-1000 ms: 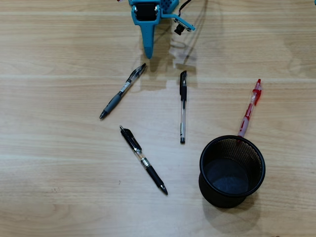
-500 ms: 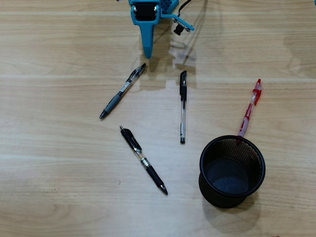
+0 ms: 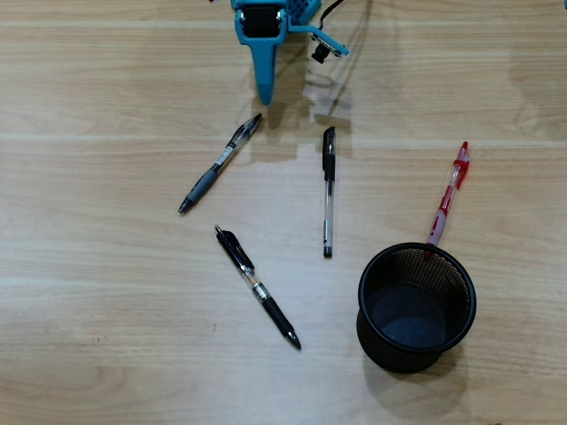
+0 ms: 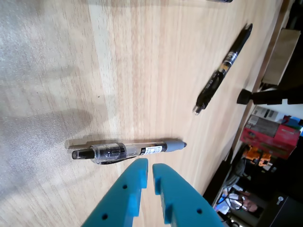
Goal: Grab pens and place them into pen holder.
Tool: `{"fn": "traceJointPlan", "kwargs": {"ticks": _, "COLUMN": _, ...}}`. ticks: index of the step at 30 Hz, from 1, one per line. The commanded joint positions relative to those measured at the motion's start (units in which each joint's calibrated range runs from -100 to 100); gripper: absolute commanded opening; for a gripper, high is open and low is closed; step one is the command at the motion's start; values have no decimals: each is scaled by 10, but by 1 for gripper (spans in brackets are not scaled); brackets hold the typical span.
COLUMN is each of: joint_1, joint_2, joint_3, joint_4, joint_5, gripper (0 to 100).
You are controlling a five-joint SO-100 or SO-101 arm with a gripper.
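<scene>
Four pens (image 3: 259,287) lie loose on a pale wood-grain tabletop (image 3: 106,354); black mesh pen holder (image 3: 416,306), empty, near one edge. Blue hand (image 4: 150,166) closed, grasping nothing.

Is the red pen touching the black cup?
Cannot tell. In the overhead view the red pen points at the black mesh pen holder and its tip meets the rim's outline, but height could hide a gap.

Blue gripper (image 4: 150,165) enters the wrist view from the bottom edge, fingers nearly together with a thin gap and holding nothing; in the overhead view it (image 3: 265,96) points down-frame from the top edge.
</scene>
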Motion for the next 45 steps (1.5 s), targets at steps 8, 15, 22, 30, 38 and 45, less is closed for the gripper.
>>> {"fn": "traceJointPlan", "kwargs": {"ticks": 8, "joint_1": 14, "joint_2": 5, "joint_3": -60, "joint_4": 1, "joint_5": -2, "gripper": 2}}
{"fn": "traceJointPlan", "kwargs": {"ticks": 15, "joint_1": 14, "joint_2": 254, "joint_3": -312, "joint_4": 1, "joint_5": -6, "gripper": 2}}
{"fn": "traceJointPlan", "kwargs": {"ticks": 22, "joint_1": -2, "joint_2": 389, "joint_3": -389, "joint_4": 33, "joint_5": -117, "gripper": 2}}
{"fn": "traceJointPlan", "kwargs": {"ticks": 30, "joint_1": -6, "joint_2": 455, "joint_3": -491, "joint_4": 148, "joint_5": -291, "gripper": 2}}
{"fn": "traceJointPlan", "kwargs": {"ticks": 38, "joint_1": 21, "joint_2": 346, "joint_3": -501, "joint_4": 243, "joint_5": -394, "gripper": 2}}
{"fn": "traceJointPlan", "kwargs": {"ticks": 45, "joint_1": 40, "joint_2": 410, "joint_3": -562, "joint_4": 342, "joint_5": -472, "gripper": 2}}
